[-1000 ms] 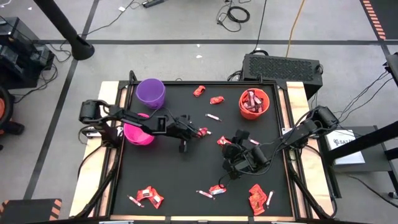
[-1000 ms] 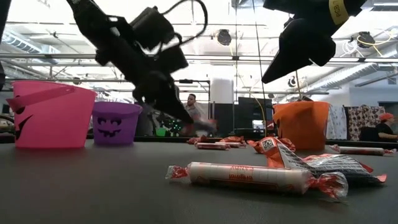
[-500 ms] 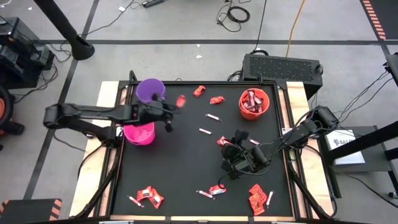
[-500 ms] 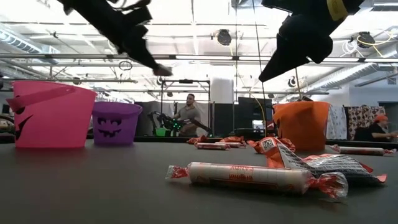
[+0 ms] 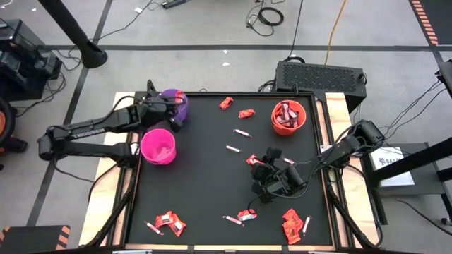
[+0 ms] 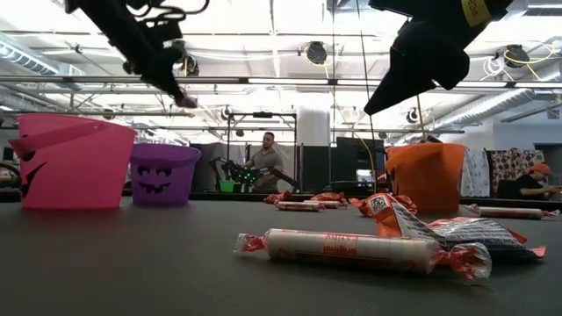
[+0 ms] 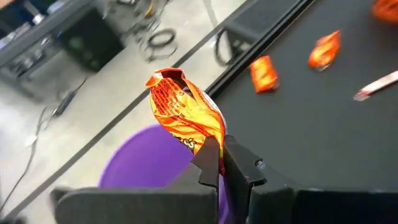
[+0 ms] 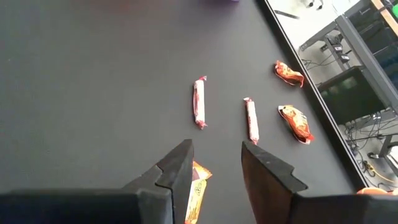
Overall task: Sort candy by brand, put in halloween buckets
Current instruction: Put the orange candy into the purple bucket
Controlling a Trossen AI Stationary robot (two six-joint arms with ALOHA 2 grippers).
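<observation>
Nearest the low camera, a thin stick sweet [image 6: 351,248] lies on the bench [image 5: 205,190] beside a dark bar [image 6: 479,235]. Both look light and stiff enough to be pinched across the middle; the twisted ends would likely slip.

Lower right of the high view: the right gripper [image 5: 265,175] hangs over loose candy near the bench centre. In its wrist view the fingers [image 8: 177,171] stand apart, holding nothing, with an orange-red packet [image 8: 194,194] just below them and two sticks [image 8: 199,102] further off. Loose red packets [image 5: 291,227] lie along the lower edge.

Upper left of the high view: the left gripper [image 5: 171,113] is above the purple bucket [image 5: 178,104]. Its fingers [image 7: 210,160] are closed on a shiny orange-red packet [image 7: 185,116], held by one end. The foil is crinkled, light and probably slippery; the hold appears thin, so a drop short of the rim is possible. The purple mouth sits directly under the packet.

The pink bucket [image 5: 157,146] stands just beside the purple one, lower in frame; the orange bucket [image 5: 288,117] at upper right already holds wrapped sweets. The buckets look light and could tip if nudged. Open bench between pink bucket and centre gives free room; the raised bench edge runs close behind the purple bucket.
</observation>
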